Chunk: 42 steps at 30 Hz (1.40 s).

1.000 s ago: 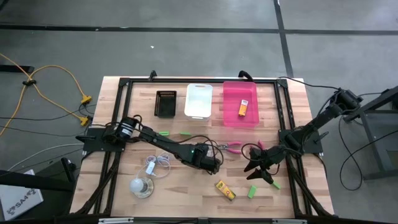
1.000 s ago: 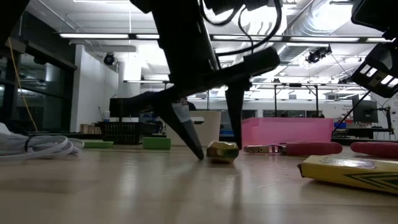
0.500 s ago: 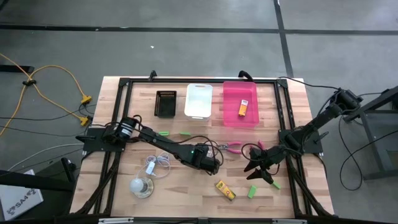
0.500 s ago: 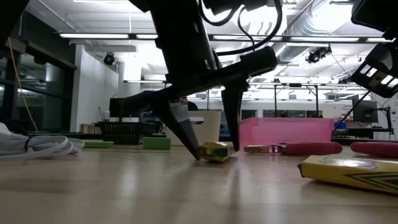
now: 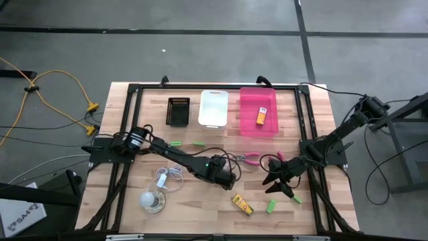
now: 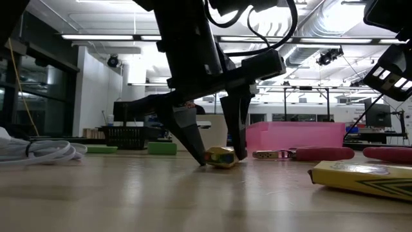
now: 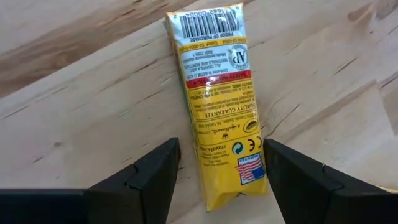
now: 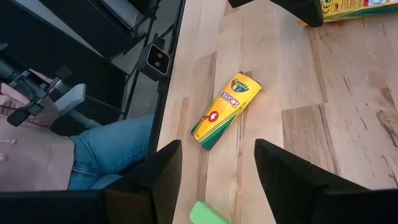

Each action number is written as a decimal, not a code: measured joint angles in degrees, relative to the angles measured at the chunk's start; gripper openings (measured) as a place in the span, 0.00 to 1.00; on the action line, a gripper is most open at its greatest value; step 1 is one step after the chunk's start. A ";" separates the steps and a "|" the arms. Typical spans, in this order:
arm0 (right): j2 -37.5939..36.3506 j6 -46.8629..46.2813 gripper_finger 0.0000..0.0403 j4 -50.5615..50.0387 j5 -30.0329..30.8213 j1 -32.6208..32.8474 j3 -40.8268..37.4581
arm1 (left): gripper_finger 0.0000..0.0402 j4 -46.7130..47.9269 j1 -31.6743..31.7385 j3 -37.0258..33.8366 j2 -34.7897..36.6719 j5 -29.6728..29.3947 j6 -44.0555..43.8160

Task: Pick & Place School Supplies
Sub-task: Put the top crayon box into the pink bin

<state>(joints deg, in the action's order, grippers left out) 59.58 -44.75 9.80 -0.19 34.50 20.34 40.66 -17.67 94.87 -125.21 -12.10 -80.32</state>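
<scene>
With the left hand spread astride the yellow packet lying flat mid-surface, and the right hand held open at 3 o'clock, the packet could be nudged aside if the fingers are closed unevenly.

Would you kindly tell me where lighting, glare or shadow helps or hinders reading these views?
Low view: bright ceiling lights behind leave the left hand a dark silhouette over the packet, and the table shows sheen. Left wrist view: even light, the packet's print is legible. Right wrist view: even light falls around the second packet. High view: flat light, faint shadows.
</scene>
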 joint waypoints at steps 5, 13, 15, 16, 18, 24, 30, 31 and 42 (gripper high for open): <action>0.00 0.00 0.48 0.02 0.00 0.00 0.00 | 0.45 0.43 0.00 -0.11 -0.09 -0.09 0.09; 0.01 0.00 0.48 0.04 0.00 0.00 0.00 | 0.31 0.68 0.02 -0.22 -0.15 -0.17 -0.06; 0.01 -0.02 0.48 0.02 0.00 0.00 0.00 | 0.30 0.64 0.04 -0.22 -0.15 -0.17 0.27; -0.01 -0.02 0.48 0.02 0.00 0.00 0.00 | 0.30 0.59 0.04 -0.22 -0.15 -0.15 0.74; 0.00 -0.02 0.48 0.04 0.00 0.00 0.00 | 0.30 0.51 0.04 -0.24 -0.15 -0.13 1.23; -0.01 0.00 0.48 0.04 0.00 0.00 0.00 | 0.30 0.44 0.09 -0.39 1.06 0.24 2.46; -0.01 -0.02 0.48 0.09 0.20 0.00 0.00 | 0.30 -1.47 0.09 -0.42 3.04 -1.02 7.15; 0.00 -0.05 0.48 0.09 0.20 0.00 0.00 | 0.30 -2.61 0.09 -0.37 3.15 -1.24 8.11; 0.01 -4.49 0.48 0.72 3.25 -0.02 0.00 | 0.30 -8.42 0.05 -0.33 4.99 -1.50 15.99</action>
<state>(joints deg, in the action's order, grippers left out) 59.58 -49.24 10.53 3.07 34.48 20.34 32.24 -17.62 94.54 -120.22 -13.60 -64.33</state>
